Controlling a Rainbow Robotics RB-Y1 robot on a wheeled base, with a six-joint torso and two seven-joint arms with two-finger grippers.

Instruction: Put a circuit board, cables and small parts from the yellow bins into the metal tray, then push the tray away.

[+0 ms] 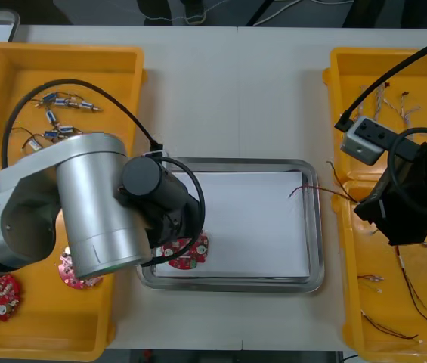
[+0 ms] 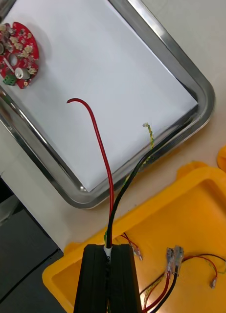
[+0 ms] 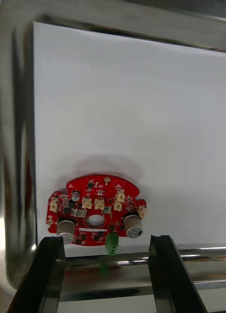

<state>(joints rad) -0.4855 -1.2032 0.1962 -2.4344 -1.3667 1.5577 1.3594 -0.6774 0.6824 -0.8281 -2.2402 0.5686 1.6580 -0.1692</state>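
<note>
Fingers of the left gripper (image 3: 105, 242) stand spread, released, beside the round red circuit board (image 3: 96, 210) lying at seven o'clock in the white-lined metal tray (image 1: 315, 227). At three o'clock the right gripper (image 2: 109, 249) clenches a thin red and yellow cable (image 2: 101, 146) over a yellow plastic bin (image 2: 191, 205); dropped here, it would likely straddle the tray's rim. At ten o'clock, farther off, small blue and silver cylinders with wires lie.

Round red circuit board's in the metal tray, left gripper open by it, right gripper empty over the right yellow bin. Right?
Not empty: in the right wrist view the right gripper is shut on thin red and yellow cables above the yellow bin. The rest holds: round red circuit board in the metal tray, left gripper open by it.
</note>
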